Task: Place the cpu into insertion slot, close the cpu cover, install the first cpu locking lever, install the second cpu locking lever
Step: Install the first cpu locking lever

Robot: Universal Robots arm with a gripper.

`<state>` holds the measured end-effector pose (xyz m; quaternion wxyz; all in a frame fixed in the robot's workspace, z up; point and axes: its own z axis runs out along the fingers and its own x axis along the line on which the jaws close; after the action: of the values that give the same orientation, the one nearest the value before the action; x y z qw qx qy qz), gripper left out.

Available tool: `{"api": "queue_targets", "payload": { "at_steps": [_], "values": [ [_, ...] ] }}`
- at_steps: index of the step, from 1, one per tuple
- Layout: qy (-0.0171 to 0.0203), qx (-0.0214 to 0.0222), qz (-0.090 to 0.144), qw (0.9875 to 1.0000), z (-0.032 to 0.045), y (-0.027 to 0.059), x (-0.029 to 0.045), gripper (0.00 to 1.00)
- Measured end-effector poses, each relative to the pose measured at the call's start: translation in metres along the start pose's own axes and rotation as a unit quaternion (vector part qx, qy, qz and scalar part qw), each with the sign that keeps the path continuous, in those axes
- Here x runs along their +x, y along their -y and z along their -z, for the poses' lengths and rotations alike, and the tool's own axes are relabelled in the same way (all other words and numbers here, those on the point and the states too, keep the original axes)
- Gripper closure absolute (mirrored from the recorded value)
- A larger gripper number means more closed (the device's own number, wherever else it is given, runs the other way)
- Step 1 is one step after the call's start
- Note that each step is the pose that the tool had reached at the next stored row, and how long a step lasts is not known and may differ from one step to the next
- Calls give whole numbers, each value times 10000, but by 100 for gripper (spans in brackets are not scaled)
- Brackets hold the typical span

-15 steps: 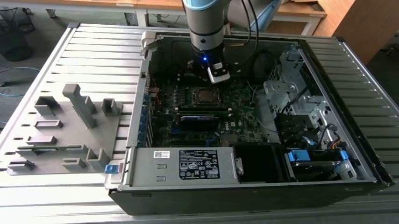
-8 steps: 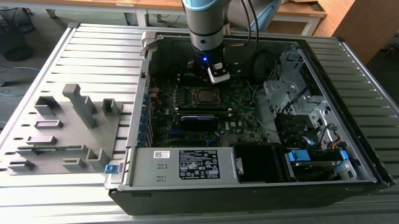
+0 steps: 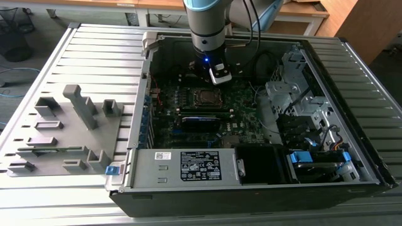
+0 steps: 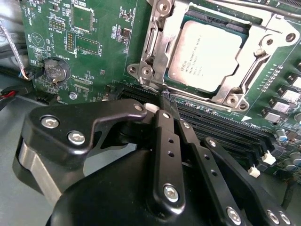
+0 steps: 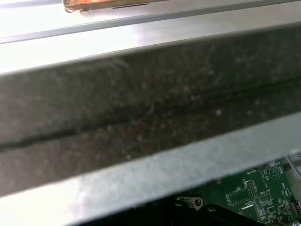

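The cpu point(image 4: 209, 56), silver-tan topped, lies flat in the insertion slot point(image 3: 206, 97) on the green motherboard point(image 4: 94, 28). The cpu cover point(image 4: 159, 44), a silver metal frame, lies down around the chip with its window over it. My gripper point(image 4: 163, 96) has its black fingers point(image 4: 165, 141) pressed together at the tips, which rest at the near edge of the cover frame beside a thin metal lever rod point(image 4: 197, 98). In the exterior view the gripper point(image 3: 217, 75) hangs inside the open computer case just behind the socket.
Long black memory slots point(image 4: 225, 127) run beside the socket, and a coin battery point(image 4: 55, 70) sits further off. The case holds a power supply point(image 3: 188, 165), a drive cage point(image 3: 295, 94) and cables. A grey parts fixture point(image 3: 63, 132) stands at the exterior view's left. The case wall point(image 5: 150, 117) is close.
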<state>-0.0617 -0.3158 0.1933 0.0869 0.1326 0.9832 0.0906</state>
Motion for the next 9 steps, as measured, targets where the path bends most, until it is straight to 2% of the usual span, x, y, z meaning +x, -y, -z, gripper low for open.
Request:
{"api": "queue_targets", "payload": {
  "at_steps": [7,9],
  "values": [
    [10,-14,0,10000,-13,5,0,89],
    [3,-37,-4,10000,-13,6,1,89]
  ]
}}
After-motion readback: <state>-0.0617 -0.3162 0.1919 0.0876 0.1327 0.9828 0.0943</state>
